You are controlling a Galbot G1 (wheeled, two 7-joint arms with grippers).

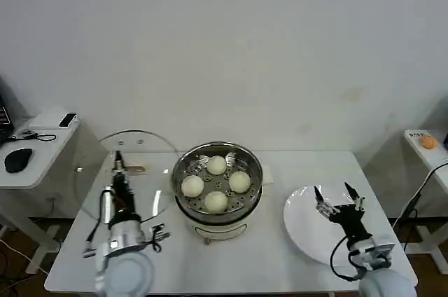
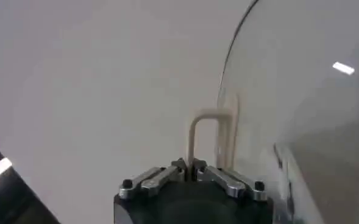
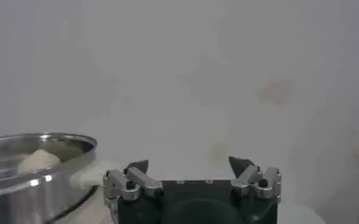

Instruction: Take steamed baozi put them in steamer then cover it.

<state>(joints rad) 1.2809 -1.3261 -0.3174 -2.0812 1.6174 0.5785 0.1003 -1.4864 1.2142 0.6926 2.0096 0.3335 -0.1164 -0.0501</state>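
Note:
The steamer (image 1: 255,164), a shiny steel basket on a cream pot base, stands mid-table with several creamy-white steamed baozi (image 1: 216,164) on its perforated floor. To its left my left gripper (image 1: 117,165) is shut on the cream bar handle (image 1: 133,169) of the cover (image 1: 140,144), a glass lid held up off the steamer. In the left wrist view my left gripper (image 2: 190,170) pinches the handle (image 2: 205,125), with the glass of the cover (image 2: 301,91) beside it. My right gripper (image 1: 339,197) hangs open and empty over the white plate (image 1: 301,230). In the right wrist view my right gripper (image 3: 190,164) has the steamer (image 3: 39,176) off to one side.
A side table on the left carries a black mouse (image 1: 17,159) and a white box (image 1: 59,119). Another side table on the right holds an orange object (image 1: 428,141). A black cable (image 1: 413,199) hangs by the table's right edge. A plain wall stands behind.

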